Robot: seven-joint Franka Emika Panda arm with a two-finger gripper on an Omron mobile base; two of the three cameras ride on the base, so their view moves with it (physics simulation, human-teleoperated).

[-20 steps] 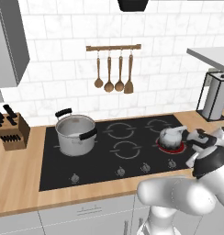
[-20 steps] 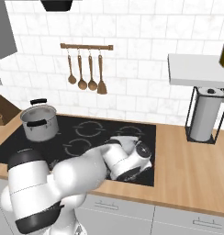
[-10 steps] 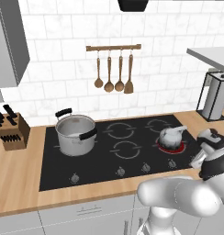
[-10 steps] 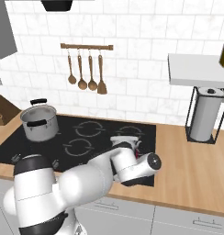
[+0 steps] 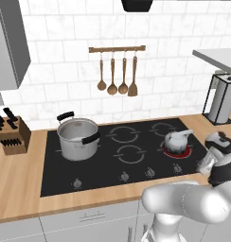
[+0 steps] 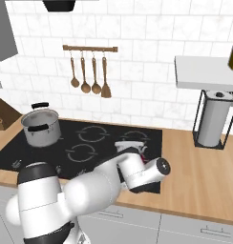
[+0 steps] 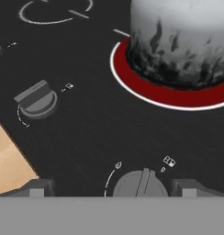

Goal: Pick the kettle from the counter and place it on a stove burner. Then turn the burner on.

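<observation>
The small silver kettle stands on the front right stove burner of the black cooktop, and that ring glows red. In the hand view the kettle rises at the top right on the red ring. My gripper is open, its fingertips wide apart on either side of a grey knob on the cooktop's front strip. From the left base view the hand hovers over the cooktop's front right corner. The wooden counter runs on both sides of the cooktop.
A large steel pot sits on the left burner. A knife block stands at the far left, and a paper towel holder at the right under a shelf. A second knob lies to the left, and wooden utensils hang on the wall.
The hand has drawn back and down toward the cooktop's front right corner, then held still. The kettle stays on the glowing burner.
</observation>
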